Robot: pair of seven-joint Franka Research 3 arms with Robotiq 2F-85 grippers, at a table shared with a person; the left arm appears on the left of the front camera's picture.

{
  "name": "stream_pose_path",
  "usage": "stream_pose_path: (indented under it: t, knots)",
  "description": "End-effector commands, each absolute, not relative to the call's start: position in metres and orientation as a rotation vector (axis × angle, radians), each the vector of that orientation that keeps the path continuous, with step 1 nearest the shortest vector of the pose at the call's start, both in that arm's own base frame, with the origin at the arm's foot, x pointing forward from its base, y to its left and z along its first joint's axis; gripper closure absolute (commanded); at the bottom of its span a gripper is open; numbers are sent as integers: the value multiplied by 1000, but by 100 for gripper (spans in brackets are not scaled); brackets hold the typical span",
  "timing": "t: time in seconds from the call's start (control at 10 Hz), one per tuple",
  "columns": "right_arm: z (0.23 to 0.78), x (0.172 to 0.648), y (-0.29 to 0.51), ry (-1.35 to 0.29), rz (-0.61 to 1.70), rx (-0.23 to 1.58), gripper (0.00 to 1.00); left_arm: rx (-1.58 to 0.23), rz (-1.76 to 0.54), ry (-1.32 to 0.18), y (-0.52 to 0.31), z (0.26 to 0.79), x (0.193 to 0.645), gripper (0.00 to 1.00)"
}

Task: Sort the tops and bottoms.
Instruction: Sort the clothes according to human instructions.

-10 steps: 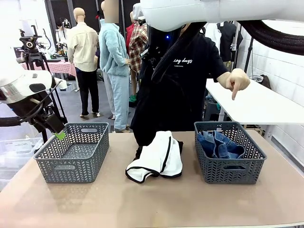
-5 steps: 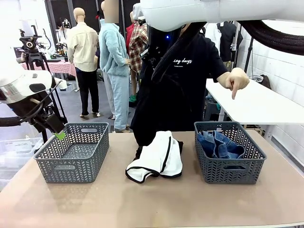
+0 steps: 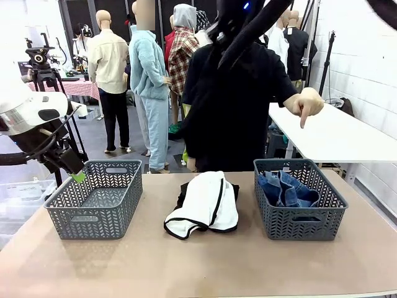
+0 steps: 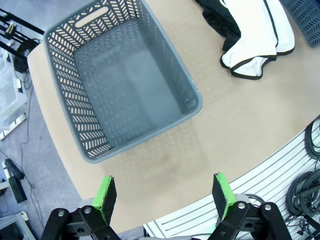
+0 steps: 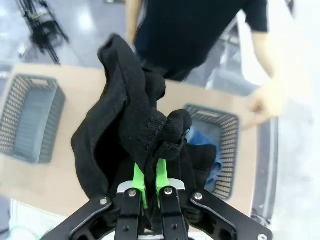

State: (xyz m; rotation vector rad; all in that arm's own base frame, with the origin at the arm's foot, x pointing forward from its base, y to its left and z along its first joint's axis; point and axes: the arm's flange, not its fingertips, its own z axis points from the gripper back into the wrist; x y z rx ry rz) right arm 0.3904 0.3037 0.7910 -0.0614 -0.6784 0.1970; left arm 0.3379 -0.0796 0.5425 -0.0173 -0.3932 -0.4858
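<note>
My right gripper (image 5: 150, 182) is shut on a black piece (image 5: 135, 130), which bunches over its fingers high above the table. From the front, this black piece (image 3: 248, 34) hangs at the top of the picture before the person. A white piece with black edging (image 3: 208, 208) lies mid-table, partly covering another black piece (image 3: 182, 197). A blue denim piece (image 3: 285, 189) fills the right basket (image 3: 301, 225). My left gripper (image 4: 164, 195) stands open, hovering off the near-left corner of the table by the left basket (image 4: 65, 100); its green pad (image 3: 77, 177) shows beside that basket.
The left basket (image 3: 93, 218) holds nothing. The person stands at the far edge, one hand (image 3: 304, 105) pointing a finger down over the right basket. A white side table (image 3: 335, 133) stands to the right. Bare tabletop (image 3: 198, 267) runs along the front.
My right arm has risen, carrying the black piece up from in front of the person's body to the top of the picture. The left arm and the pointing hand have stayed put.
</note>
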Motion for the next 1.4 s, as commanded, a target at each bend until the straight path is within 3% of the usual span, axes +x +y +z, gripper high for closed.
stream_pose_path:
  t: [0.0, 0.7, 0.8, 1.1, 1.3]
  knots:
    - [798, 379, 261, -702, 42, -152, 100, -22, -487, -388, -79, 542, 337, 0]
    - [716, 373, 120, -472, -401, -93, 100, -22, -487, -388, -79, 542, 337, 0]
    - [734, 387, 144, -478, -270, -115, 100, -22, -487, -388, -79, 542, 337, 0]
    - [734, 387, 144, -478, -270, -115, 100, -22, -487, -388, -79, 542, 337, 0]
    - [719, 399, 141, -392, -288, -97, 100, -22, -487, -388, -79, 542, 337, 0]
